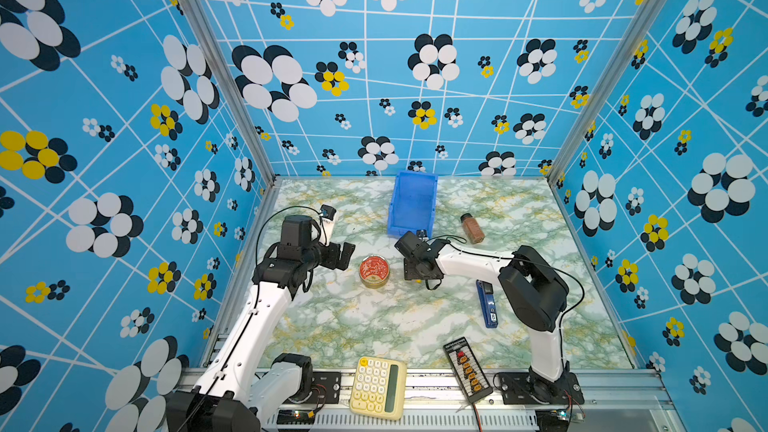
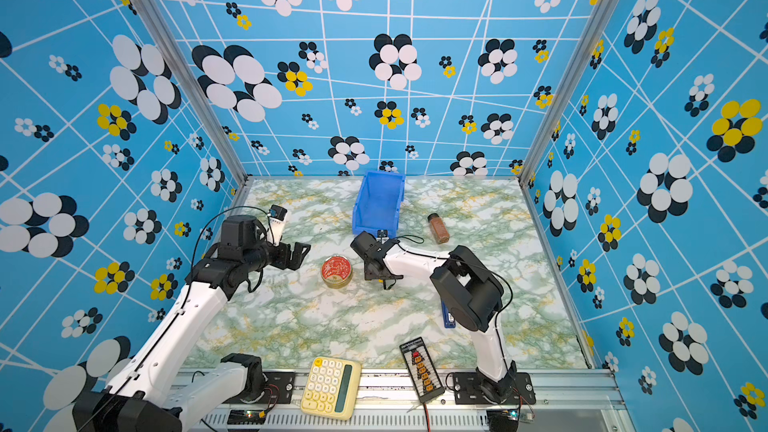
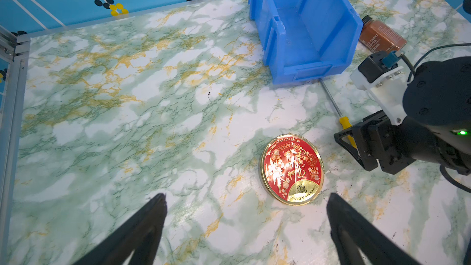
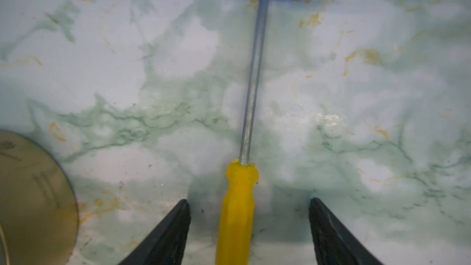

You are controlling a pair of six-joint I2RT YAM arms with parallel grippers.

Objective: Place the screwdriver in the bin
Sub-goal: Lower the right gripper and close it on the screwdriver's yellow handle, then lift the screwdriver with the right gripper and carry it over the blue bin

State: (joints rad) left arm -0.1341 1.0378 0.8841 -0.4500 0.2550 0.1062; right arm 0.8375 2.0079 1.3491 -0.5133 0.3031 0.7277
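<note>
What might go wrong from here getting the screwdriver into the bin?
The right pincer stands open astride the slim handle of the screwdriver; closing might roll it away. Its tip lies at the front lip of the bin and could snag there. The red tin sits close enough to bump.

In both top views the left arm point(image 1: 249, 317) climbs from the near rail toward 1 o'clock. The left claw point(image 1: 347, 257) points to 3 o'clock above the surface point(image 1: 374, 326), jaws spread. The right arm point(image 1: 469, 261) folds at its elbow point(image 1: 534, 284) and reaches toward 9 o'clock. The right claw point(image 4: 249, 202) tips down close to the surface, jaws wide apart.
</note>
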